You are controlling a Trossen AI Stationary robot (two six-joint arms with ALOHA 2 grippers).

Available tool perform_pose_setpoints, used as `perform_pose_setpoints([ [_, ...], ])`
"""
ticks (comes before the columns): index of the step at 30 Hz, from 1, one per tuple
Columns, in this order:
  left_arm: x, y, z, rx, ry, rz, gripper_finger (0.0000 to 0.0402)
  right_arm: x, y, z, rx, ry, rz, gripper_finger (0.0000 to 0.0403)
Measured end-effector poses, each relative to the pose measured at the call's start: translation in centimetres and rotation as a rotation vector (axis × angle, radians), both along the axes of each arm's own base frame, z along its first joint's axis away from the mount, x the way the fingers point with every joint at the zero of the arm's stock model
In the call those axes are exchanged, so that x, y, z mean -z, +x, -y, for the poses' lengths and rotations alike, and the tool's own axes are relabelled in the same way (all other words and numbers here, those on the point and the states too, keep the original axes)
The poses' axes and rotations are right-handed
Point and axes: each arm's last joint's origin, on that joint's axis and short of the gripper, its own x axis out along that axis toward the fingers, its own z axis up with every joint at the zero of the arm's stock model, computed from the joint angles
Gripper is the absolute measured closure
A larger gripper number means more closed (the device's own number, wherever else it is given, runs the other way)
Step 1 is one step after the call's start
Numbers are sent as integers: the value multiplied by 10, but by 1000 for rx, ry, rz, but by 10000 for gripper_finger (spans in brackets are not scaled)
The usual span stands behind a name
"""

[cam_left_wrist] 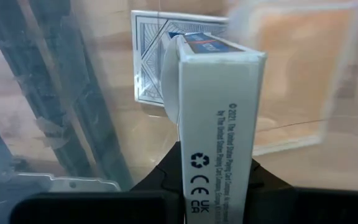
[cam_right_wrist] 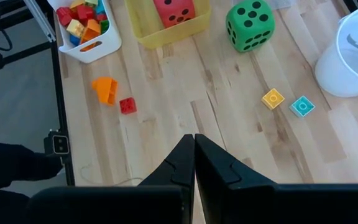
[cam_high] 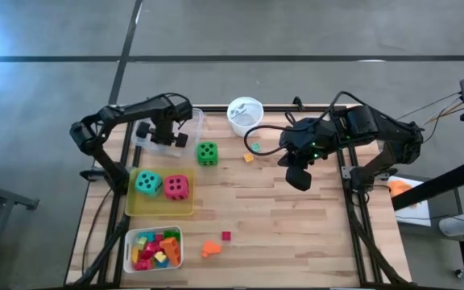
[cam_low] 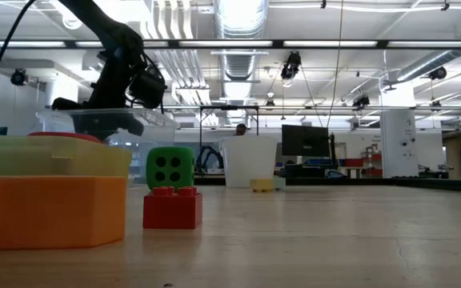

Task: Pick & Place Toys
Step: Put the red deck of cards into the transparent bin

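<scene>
My left gripper [cam_high: 167,133] is over the clear tray [cam_high: 185,145] at the far left, shut on a white card pack [cam_left_wrist: 219,106]. Another card pack [cam_left_wrist: 151,62] lies flat on the tray's floor beyond it. A green die [cam_high: 207,153] rests on the table beside the tray. A teal die [cam_high: 147,183] and a red die [cam_high: 177,188] sit in the yellow tray [cam_high: 161,208]. An orange block [cam_high: 209,249], a red block [cam_high: 226,236], a yellow block [cam_high: 248,158] and a teal block [cam_high: 254,147] lie loose. My right gripper [cam_high: 299,173] hangs shut above the table's right half, holding nothing. My left gripper pinches the card pack between its two fingers, one on each broad face, at the end nearest the wrist [cam_left_wrist: 218,177]. The fingers point steeply down into the clear tray. The pack stands on edge, its narrow printed side toward the camera. Whether its far end touches the flat pack, I cannot tell.
A white bin [cam_high: 129,256] at the near left holds several coloured blocks. A white cup [cam_high: 245,113] stands at the far edge, between the arms. The wooden table's middle and near right lie bare.
</scene>
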Motion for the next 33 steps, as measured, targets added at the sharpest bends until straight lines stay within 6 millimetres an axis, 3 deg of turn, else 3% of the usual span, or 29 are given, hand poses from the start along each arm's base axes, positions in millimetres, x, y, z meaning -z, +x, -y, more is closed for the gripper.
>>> perform_pose_setpoints([
  [20,5,-2,2,5,-6,3,353,0,0,0,1,0,-1,394],
  [28,6,-1,2,5,-16,14,216,0,0,0,0,0,-1,394],
  [33,6,-1,2,5,-16,14,159,0,0,0,0,0,-3,394],
])
